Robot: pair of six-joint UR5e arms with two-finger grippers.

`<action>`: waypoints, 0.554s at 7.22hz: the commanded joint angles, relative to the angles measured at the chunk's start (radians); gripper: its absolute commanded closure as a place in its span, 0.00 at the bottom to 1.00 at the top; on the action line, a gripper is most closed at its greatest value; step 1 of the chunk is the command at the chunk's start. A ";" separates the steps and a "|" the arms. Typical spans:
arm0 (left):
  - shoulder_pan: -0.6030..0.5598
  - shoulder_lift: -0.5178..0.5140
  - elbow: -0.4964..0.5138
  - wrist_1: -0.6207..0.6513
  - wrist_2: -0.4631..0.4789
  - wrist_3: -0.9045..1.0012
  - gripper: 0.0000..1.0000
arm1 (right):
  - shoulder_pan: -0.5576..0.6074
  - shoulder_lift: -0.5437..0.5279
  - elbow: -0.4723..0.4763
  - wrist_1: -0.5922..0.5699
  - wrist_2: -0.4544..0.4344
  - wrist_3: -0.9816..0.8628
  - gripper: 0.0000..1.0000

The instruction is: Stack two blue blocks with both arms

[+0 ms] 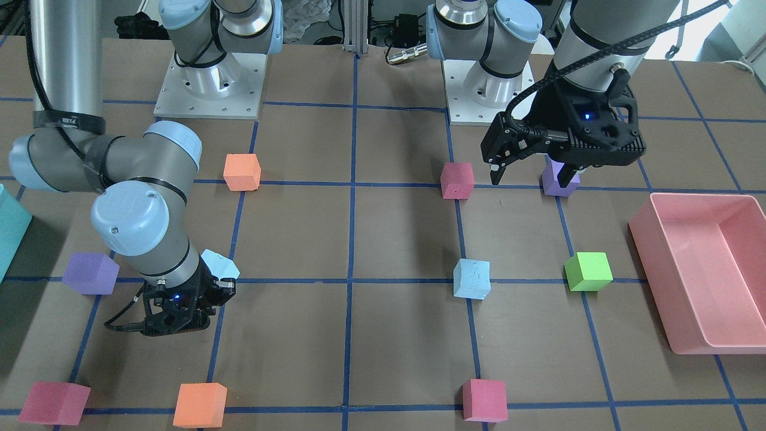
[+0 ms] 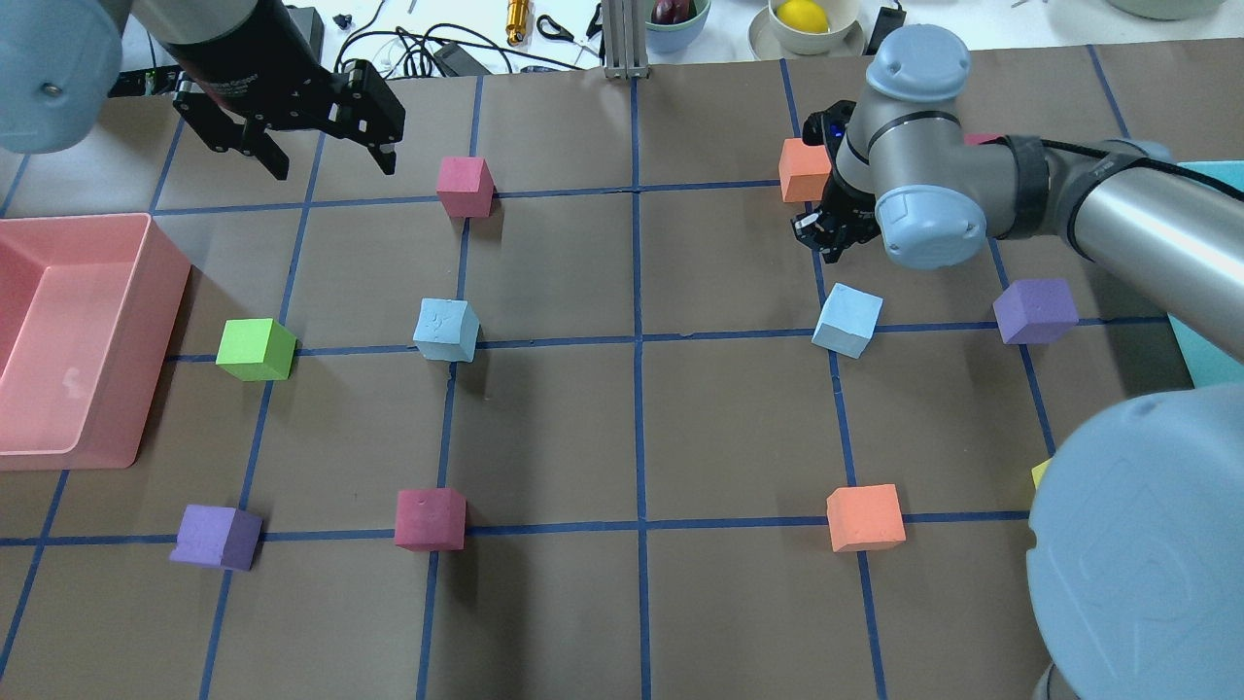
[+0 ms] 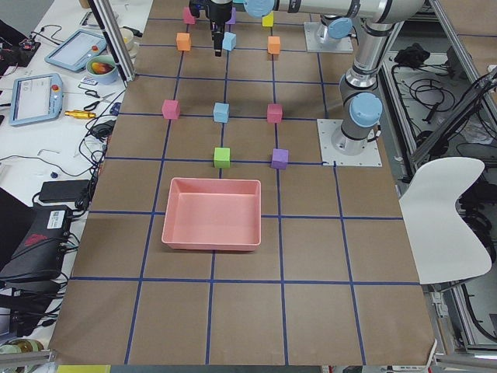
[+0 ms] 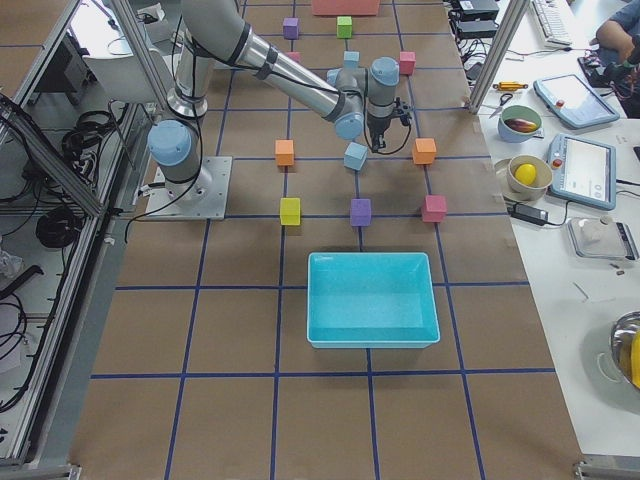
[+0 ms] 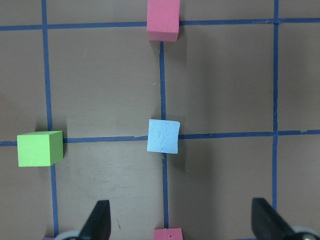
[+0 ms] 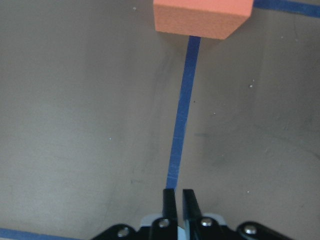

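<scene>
My left fingers [image 5: 97,220] stand wide apart, high above one blue block [image 5: 163,136] on the surface [image 2: 739,428]. My right fingers [image 6: 170,202] are pressed together, empty, low beside the other blue block [image 2: 847,320]. I judge each pair must centre over its cube, square to its faces, right pair opened first.

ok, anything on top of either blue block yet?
No. Both top faces are bare in the overhead view: the left-side blue block and the right-side blue block. From the front, the right arm covers part of the latter.
</scene>
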 commanded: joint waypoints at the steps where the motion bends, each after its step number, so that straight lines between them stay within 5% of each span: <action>1: 0.000 -0.001 -0.001 0.000 0.000 0.000 0.00 | -0.004 0.000 -0.057 0.146 -0.013 0.089 0.00; 4: 0.000 -0.001 -0.001 0.000 0.000 0.000 0.00 | -0.027 -0.009 -0.056 0.313 -0.017 0.283 0.00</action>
